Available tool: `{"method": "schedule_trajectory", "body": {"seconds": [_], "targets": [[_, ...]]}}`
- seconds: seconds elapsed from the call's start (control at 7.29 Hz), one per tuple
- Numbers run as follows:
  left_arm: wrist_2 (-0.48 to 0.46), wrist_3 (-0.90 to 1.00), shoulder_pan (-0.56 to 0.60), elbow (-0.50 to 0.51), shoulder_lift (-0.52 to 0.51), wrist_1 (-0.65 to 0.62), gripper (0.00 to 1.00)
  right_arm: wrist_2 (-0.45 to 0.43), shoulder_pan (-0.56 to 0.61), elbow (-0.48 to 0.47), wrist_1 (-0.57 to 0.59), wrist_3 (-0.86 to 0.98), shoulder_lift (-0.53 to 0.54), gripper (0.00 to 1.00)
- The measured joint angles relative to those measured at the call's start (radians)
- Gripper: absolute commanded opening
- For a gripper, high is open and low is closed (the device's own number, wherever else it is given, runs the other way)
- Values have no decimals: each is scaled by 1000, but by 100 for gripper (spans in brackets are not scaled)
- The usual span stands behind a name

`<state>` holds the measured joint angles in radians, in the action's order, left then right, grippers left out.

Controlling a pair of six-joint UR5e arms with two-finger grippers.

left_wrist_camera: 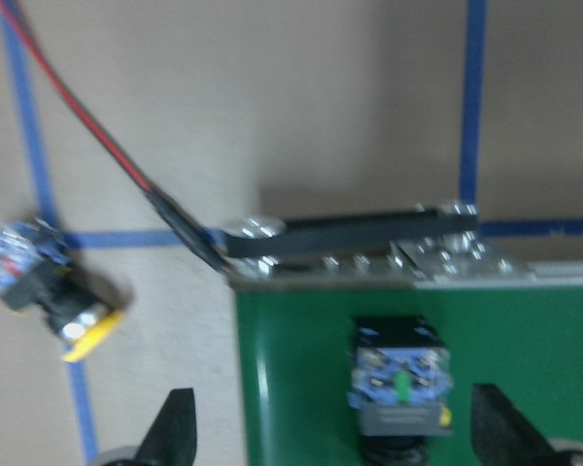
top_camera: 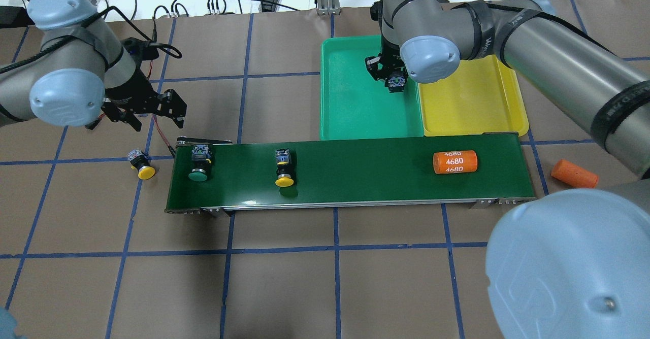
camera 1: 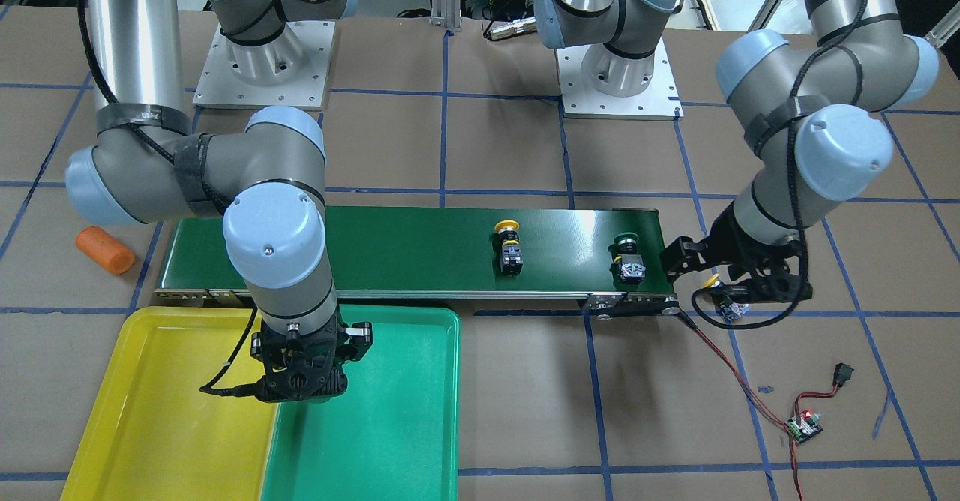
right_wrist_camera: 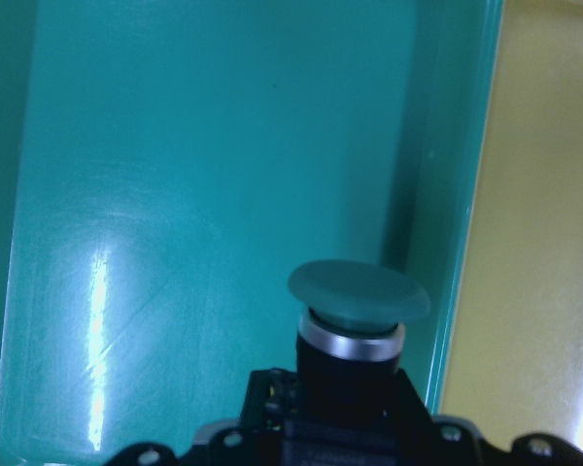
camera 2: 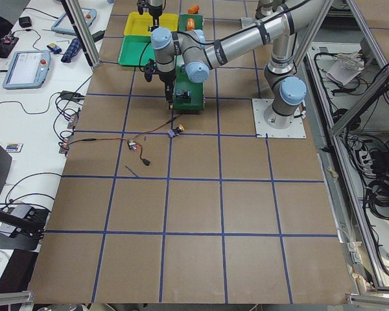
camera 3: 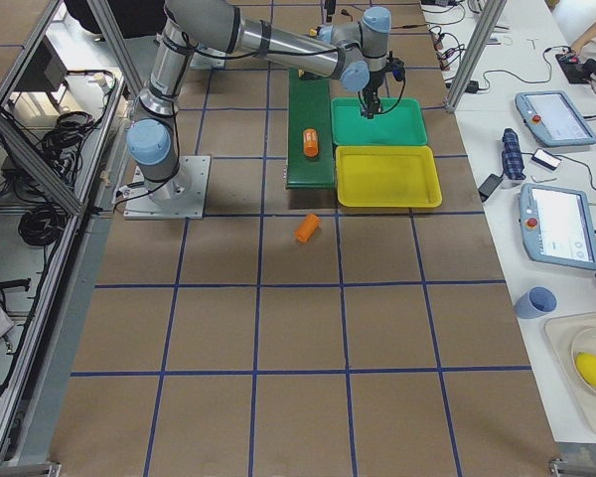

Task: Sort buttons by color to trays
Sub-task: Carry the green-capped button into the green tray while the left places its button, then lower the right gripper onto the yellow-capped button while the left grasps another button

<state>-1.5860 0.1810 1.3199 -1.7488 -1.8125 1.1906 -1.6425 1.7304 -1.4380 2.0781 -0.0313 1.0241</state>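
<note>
green button (right_wrist_camera: 360, 291) clamped in right tool (top_camera: 395, 79), above green tray (right_wrist_camera: 175, 194)

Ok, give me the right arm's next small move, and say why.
Likely lower slightly and open the right claw to release the green-capped button. The wrist view shows it gripped with its cap over the floor of the green tray, just on the green side of the wall shared with the yellow tray. The colour match is right, but how high it hangs is unclear.
</note>
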Motion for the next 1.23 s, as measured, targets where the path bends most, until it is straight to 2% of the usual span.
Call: {"method": "schedule_trajectory", "body": {"seconds": [0.14,0.27,0.82,1.1,1.23], "targets": [[0,3,-42,13,-22,-2,100,5,-1,9,6,0,-17,88],[1,5,-74,15,-50,-17,100,8,-2,12,9,-2,-27,100],[2,-16,-136,-6,-161,-73,100,37,3,5,-7,-50,-23,100],[2,-14,-171,-25,-200,-95,98,52,35,-4,-63,-124,18,100],[2,-16,-180,-34,-214,-103,47,64,62,-7,-85,-144,38,100]]}}
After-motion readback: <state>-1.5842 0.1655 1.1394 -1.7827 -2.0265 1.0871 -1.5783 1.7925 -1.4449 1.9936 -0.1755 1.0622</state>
